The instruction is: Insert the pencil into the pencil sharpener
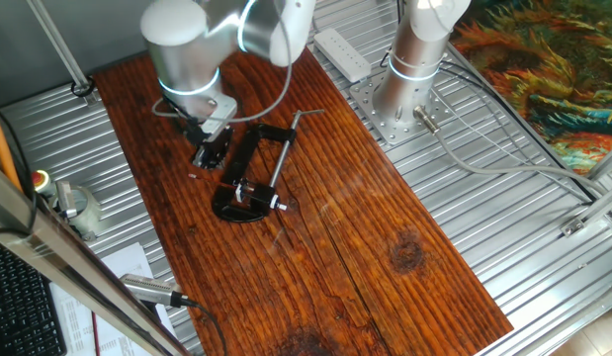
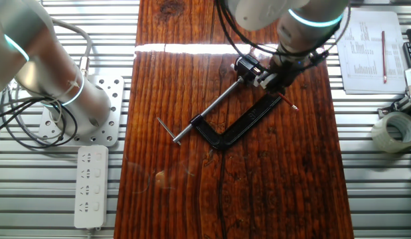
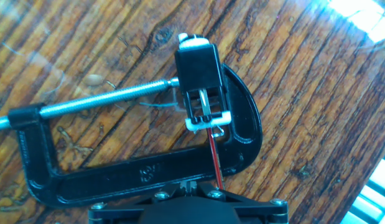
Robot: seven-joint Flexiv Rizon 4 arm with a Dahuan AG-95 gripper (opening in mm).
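Close under the hand camera, the gripper (image 3: 208, 186) seems closed beside the pencil (image 3: 214, 155), not holding it; the fingers themselves are mostly out of frame, so this is a judgement. The red stick runs forward, its far end at the mouth of the pencil sharpener (image 3: 201, 84), which sits held in the black clamp (image 3: 136, 174). To do this well, keep the stick in line with the hole and push straight, gently. Beyond lie the screw rod (image 3: 105, 98) and wooden table (image 3: 304, 93).
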